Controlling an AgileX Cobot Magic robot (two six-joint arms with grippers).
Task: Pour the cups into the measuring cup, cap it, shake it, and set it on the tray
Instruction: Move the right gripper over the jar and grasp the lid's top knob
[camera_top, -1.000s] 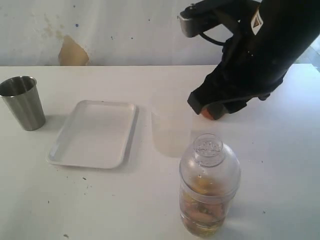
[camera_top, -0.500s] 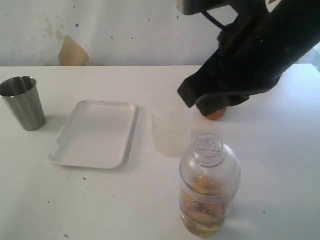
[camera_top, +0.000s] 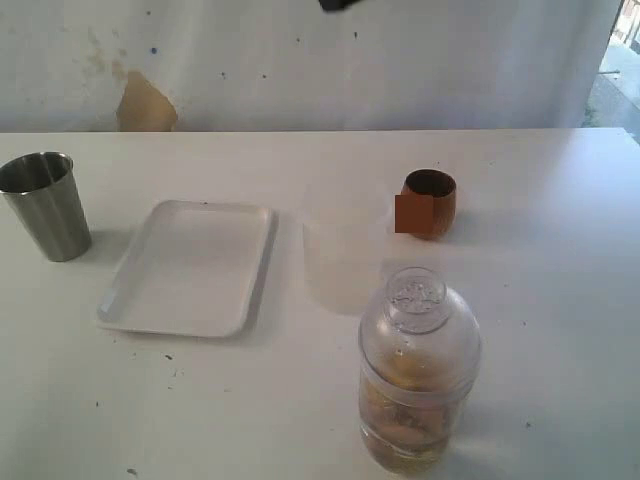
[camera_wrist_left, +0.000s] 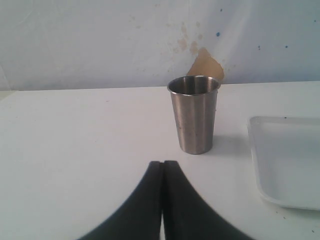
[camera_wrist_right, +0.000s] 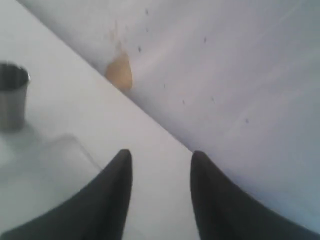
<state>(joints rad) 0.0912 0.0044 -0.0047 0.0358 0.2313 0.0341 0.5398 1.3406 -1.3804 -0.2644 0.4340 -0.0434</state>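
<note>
White tabletop (camera_top: 560, 330) and a pale wall with a tan patch (camera_top: 145, 105) are seen behind everything. The left gripper (camera_wrist_left: 162, 163) is held low over the table, its jaws pressed together on nothing. The steel tumbler (camera_wrist_left: 194, 114) is set upright straight ahead of those jaws, a little apart from the tips. The tray (camera_wrist_left: 285, 165) lies ahead and off to one side, cut off by the frame edge. The right gripper (camera_wrist_right: 161, 159) is pointed toward the wall, its jaws parted with nothing between them. The tumbler is seen blurred well off to one side of them. A faint translucent shape beside one jaw cannot be identified. The wooden cup (camera_top: 430, 203), the frosted cup (camera_top: 343, 255) and the measuring cup (camera_top: 420, 400) are shown only in the exterior view. The measuring cup is capped with a domed top (camera_top: 417, 305) and holds something yellowish. Neither pair of jaws is visible in that view, so where these things lie relative to the jaws cannot be told.
</note>
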